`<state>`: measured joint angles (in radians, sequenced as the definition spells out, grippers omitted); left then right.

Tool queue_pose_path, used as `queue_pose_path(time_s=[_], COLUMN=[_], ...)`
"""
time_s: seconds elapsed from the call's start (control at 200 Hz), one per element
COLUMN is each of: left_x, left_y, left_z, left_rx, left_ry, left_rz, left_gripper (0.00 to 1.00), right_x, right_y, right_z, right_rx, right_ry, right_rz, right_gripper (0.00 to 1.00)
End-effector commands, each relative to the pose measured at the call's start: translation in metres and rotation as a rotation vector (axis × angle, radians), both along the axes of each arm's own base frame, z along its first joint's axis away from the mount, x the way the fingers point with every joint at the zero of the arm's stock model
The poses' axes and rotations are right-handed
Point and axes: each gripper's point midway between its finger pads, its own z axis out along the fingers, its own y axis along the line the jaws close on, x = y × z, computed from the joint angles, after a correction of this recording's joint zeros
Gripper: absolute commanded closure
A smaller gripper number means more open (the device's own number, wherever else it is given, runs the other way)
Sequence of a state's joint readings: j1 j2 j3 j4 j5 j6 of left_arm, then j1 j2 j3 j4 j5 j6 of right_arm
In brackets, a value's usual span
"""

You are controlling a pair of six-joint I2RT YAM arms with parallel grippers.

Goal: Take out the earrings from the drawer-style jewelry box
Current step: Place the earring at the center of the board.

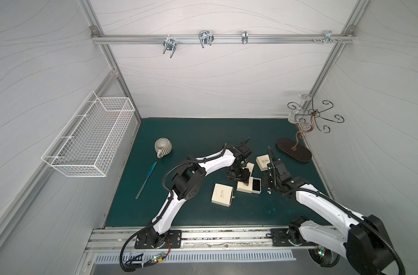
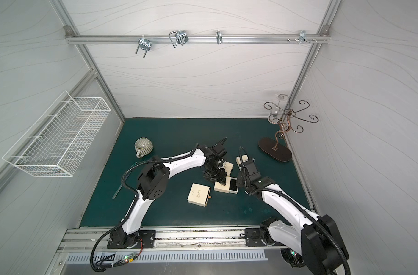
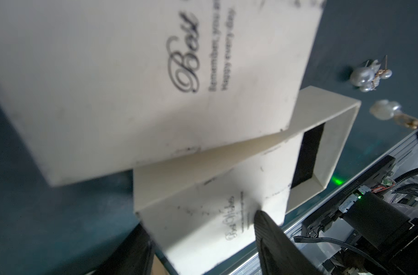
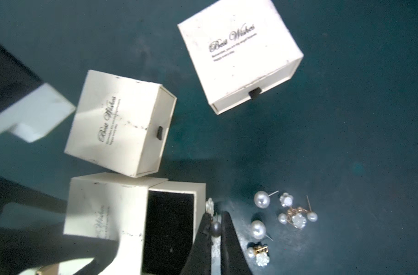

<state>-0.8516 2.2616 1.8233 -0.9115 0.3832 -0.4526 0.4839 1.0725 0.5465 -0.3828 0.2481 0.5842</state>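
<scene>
Fingers [image 4: 228, 228] of the right gripper [image 4: 216, 215] are pinched tight on one grey pearl earring [image 4: 215, 230], just beside the pulled-out drawer [image 4: 169, 221], which shows only black lining. The left gripper [image 3: 200, 221] is clamped across that jewelry box [image 4: 103, 207] sleeve. Both arms reach in from the frame's bottom edge, wrists bent down, right of centre. The other earrings [image 4: 262, 199] lie loose on the green mat [image 4: 346, 119] beside the drawer. Two shut cream boxes [image 4: 122, 123] sit close by, and the cup [image 1: 162, 147] is well apart at centre left.

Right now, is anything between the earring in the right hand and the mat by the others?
Nothing visible: the right hand pinches the pearl earring outside the open drawer box, bare mat beside it.
</scene>
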Motion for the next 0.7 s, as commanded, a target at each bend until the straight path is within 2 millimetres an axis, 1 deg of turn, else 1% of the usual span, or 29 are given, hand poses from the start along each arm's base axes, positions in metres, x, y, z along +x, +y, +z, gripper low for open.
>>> queue_pose_path(time_s=[0.0, 0.085, 0.17, 0.285, 0.37, 0.54, 0.695], left_x=[-0.002, -0.002, -0.001, -0.001, -0.001, -0.004, -0.006], left_y=[0.018, 0.014, 0.012, 0.009, 0.007, 0.001, -0.002], left_z=[-0.026, -0.022, -0.019, -0.016, -0.014, -0.012, -0.009], left_rx=[0.096, 0.071, 0.059, 0.042, 0.025, -0.005, -0.018], left_ry=[-0.004, -0.010, -0.015, -0.021, -0.022, -0.015, -0.021], left_rz=[0.002, -0.003, -0.008, -0.014, -0.016, -0.031, -0.046], left_gripper=[0.34, 0.34, 0.34, 0.34, 0.34, 0.34, 0.34], right_x=[-0.007, -0.007, -0.006, -0.007, -0.008, -0.011, -0.013], right_y=[-0.012, -0.011, -0.010, -0.008, -0.002, 0.022, 0.033], right_z=[-0.014, -0.018, -0.021, -0.022, -0.021, -0.021, -0.023], right_rx=[-0.025, -0.032, -0.036, -0.037, -0.017, -0.012, -0.005], right_ry=[0.067, 0.088, 0.109, 0.121, 0.117, 0.129, 0.140], right_rz=[-0.050, -0.045, -0.037, -0.027, 0.004, 0.126, 0.182], right_gripper=[0.92, 0.90, 0.86, 0.74, 0.72, 0.71, 0.71])
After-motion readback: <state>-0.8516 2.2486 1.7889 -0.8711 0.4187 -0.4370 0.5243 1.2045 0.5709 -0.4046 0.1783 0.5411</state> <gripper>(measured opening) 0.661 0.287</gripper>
